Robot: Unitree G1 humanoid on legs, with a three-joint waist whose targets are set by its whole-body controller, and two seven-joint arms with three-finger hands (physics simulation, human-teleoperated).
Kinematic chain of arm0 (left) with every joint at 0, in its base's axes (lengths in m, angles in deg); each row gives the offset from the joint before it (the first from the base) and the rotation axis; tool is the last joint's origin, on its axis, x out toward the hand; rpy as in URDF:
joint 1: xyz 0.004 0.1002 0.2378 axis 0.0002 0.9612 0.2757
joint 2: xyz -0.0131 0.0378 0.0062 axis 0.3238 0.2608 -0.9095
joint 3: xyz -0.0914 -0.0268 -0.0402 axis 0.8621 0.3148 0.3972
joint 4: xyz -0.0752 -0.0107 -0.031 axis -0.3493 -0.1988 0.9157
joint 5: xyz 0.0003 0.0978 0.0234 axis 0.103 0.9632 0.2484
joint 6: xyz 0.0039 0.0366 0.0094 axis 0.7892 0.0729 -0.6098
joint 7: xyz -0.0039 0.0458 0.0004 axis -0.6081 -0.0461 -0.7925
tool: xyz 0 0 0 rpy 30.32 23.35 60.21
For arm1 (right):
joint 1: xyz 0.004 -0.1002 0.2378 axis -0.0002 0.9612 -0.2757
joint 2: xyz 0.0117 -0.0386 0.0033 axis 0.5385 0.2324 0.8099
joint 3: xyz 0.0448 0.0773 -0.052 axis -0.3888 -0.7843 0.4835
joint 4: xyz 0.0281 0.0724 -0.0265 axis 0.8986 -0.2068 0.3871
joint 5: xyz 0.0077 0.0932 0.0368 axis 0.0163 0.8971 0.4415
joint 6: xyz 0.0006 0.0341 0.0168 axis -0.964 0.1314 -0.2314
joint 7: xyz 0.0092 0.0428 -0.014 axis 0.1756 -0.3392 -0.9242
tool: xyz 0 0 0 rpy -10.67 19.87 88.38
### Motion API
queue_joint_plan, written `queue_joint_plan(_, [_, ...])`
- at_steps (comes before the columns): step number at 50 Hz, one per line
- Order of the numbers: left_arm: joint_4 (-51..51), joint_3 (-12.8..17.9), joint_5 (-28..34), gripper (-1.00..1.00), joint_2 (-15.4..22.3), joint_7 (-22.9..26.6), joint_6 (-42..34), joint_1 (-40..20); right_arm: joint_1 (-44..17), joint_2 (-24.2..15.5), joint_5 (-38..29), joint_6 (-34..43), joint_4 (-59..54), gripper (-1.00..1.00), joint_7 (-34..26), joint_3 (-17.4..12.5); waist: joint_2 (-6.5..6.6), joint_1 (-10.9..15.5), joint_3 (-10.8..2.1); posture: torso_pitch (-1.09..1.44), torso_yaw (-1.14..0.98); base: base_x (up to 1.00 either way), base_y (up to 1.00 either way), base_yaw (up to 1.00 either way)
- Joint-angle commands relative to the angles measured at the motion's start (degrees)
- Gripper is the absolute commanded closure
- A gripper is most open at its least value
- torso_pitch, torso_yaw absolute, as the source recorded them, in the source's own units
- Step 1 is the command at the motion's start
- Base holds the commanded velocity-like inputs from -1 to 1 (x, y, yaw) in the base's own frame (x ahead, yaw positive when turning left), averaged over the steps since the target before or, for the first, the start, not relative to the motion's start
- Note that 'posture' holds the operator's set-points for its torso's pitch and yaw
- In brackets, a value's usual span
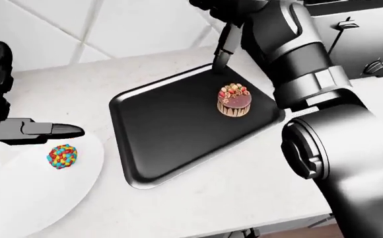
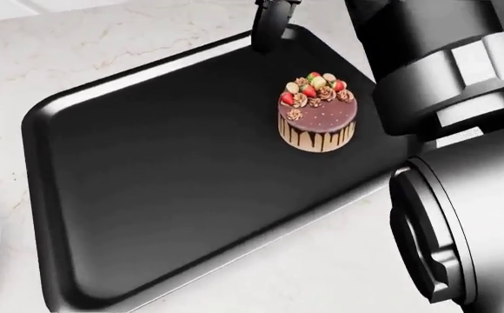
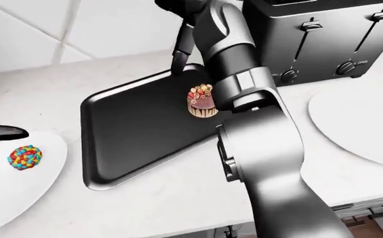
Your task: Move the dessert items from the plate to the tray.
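Landmark: the tray (image 1: 158,134), black, rimmed, lying on the counter (image 1: 231,198).

Nearest, to the tray's left in the left-eye view: the plate (image 1: 20,198), white, its rim just beside the tray's left edge but apart from it. On it sits the candy ball (image 1: 62,156), multicoloured and roughly round, so it offers no long axis to line up on.

The left hand (image 1: 46,130) hangs just above the candy ball in that view, on the side away from the tray. Its dark fingers (image 1: 66,131) point toward the tray. No finger touches the sweet; the hand holds nothing. How wide it is spread cannot be made out.

On the tray, toward its upper right corner: the cake (image 2: 317,116), upright, chocolate with a fruit top, free of any contact.

Farthest, past the tray's top edge: the right hand (image 2: 269,23), empty, with its fingers hanging clear of the cake.

Judgement: the cake is delivered and the candy ball remains. The left hand is much the nearer to it. The carry would run rightward, from plate to tray.
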Motion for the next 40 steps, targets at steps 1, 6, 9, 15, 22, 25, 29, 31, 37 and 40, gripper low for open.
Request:
queue_joint_plan(1, [0.07,0.54,2.13,-1.0,0.03,2.48,2.01,-0.98,-2.16,-1.58,-0.35,1.19,2.64,-1.0,0.38,-0.5,0.17,-0.2,-1.44,0.0,0.0,0.0,0.0,0.0])
queue_joint_plan(6, [-1.43,0.58,3.67,-1.0,-0.54,4.71,-1.77,-2.44,-2.35,-2.03,-0.18,1.88,4.59,-1.0,-0.17,-0.44,0.28,0.14,-1.64,0.0,0.03,0.0,0.0,0.0])
queue_joint_plan(9, [-0.9,0.19,5.76,-1.0,-0.41,5.85,-1.63,-2.78,-2.56,-2.69,-0.14,0.48,4.6,-1.0,0.48,-0.49,0.28,0.3,-1.48,0.0,0.04,0.0,0.0,0.0])
queue_joint_plan(15, [0.08,-0.89,9.71,-1.0,-1.44,9.04,0.22,-2.24,-4.26,-4.31,-0.14,-2.74,3.48,-1.0,2.01,-0.82,0.19,1.16,-1.21,0.0,0.07,0.0,0.0,0.0])
queue_joint_plan(22, [-1.78,-1.41,12.19,-1.0,-2.04,11.66,-1.35,-2.77,-6.01,-5.24,0.49,-7.4,0.77,-1.0,3.83,-1.07,-0.15,2.31,-1.05,0.0,0.11,0.0,0.0,0.0])
queue_joint_plan(25, [-0.84,-1.9,13.7,-1.0,-2.53,12.87,0.32,-2.43,-6.34,-5.31,0.23,-8.88,-0.15,-1.0,4.43,-0.82,-0.3,2.97,-0.99,0.0,0.12,0.0,0.0,0.0])
queue_joint_plan(29, [-0.89,-1.74,15.26,-1.0,-3.31,15.05,1.53,-1.2,-6.22,-5.25,-0.09,-9.27,-0.14,-1.0,4.42,-0.81,-0.41,4.03,-1.04,0.0,0.14,0.0,0.0,0.0])
queue_joint_plan(31, [-1.31,-1.41,15.68,-1.0,-3.83,16.44,1.93,-0.6,-5.91,-5.25,-0.23,-9.38,0.1,-1.0,4.52,-0.82,-0.53,4.63,-1.05,0.0,0.15,0.0,0.0,0.0])
queue_joint_plan(37, [-2.92,-1.65,17.04,-1.0,-3.3,20.48,1.09,-0.15,-4.82,-5.16,-0.03,-9.73,1.16,-1.0,4.61,-1.05,-0.83,6.54,-1.07,0.0,0.18,0.0,0.0,0.0])
queue_joint_plan(40, [-2.01,-1.58,17.6,-1.0,-3.41,23.43,2.74,0.28,-4.47,-5.25,0.05,-9.83,1.33,-1.0,4.7,-1.1,-0.96,7.6,-1.13,0.0,0.19,0.0,0.0,0.0])
